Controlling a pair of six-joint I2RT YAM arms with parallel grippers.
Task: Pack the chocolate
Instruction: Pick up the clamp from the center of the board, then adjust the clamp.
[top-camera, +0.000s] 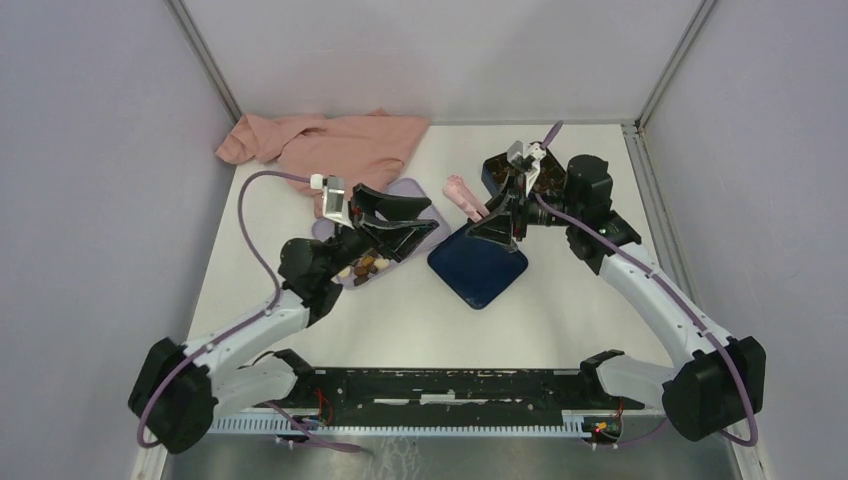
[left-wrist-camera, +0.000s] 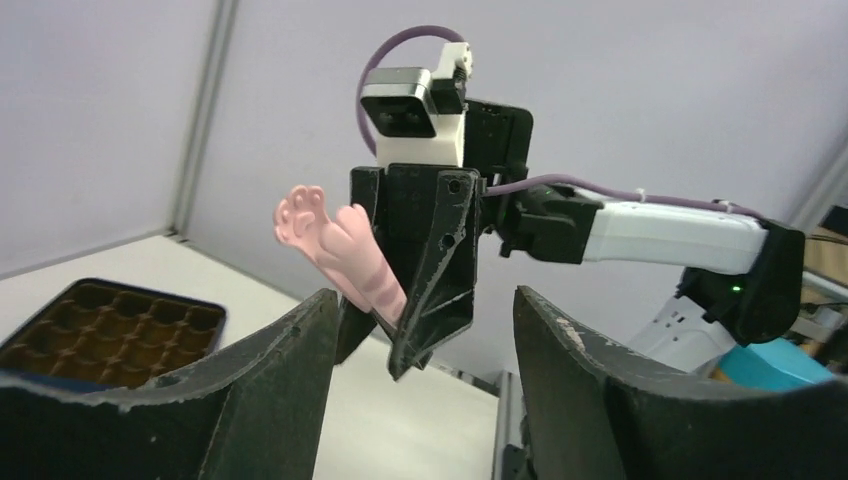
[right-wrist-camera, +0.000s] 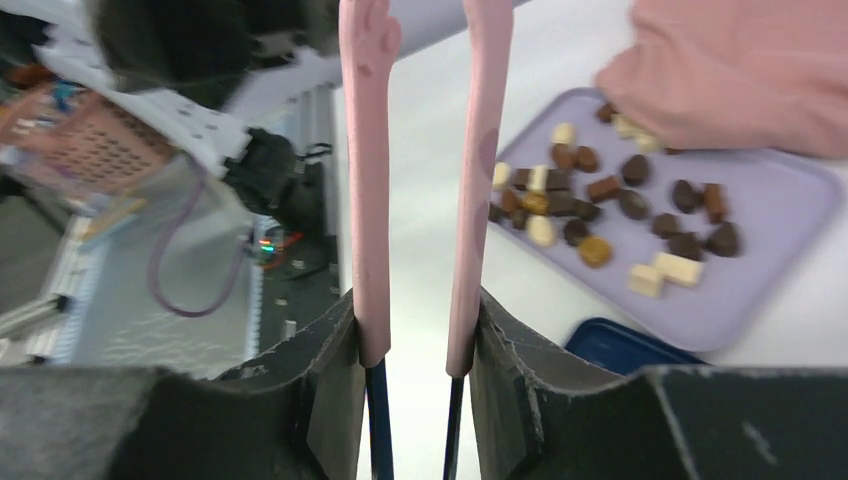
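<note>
Packing apparently not begun: chocolate loose on lilac tray, 9 o'clock of blue lid. Box insert cells in view empty. Right gripper clamps pink tongs, tips apart, nothing pinched. Left gripper wide, empty, above tray.

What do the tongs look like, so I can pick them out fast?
Find the flat dark blue square in the middle of the table; the right hand is at its far edge. Gripped in that hand are the tongs: two slim pink arms with cat-paw tips, unlike the crumpled pink cloth further back.
</note>
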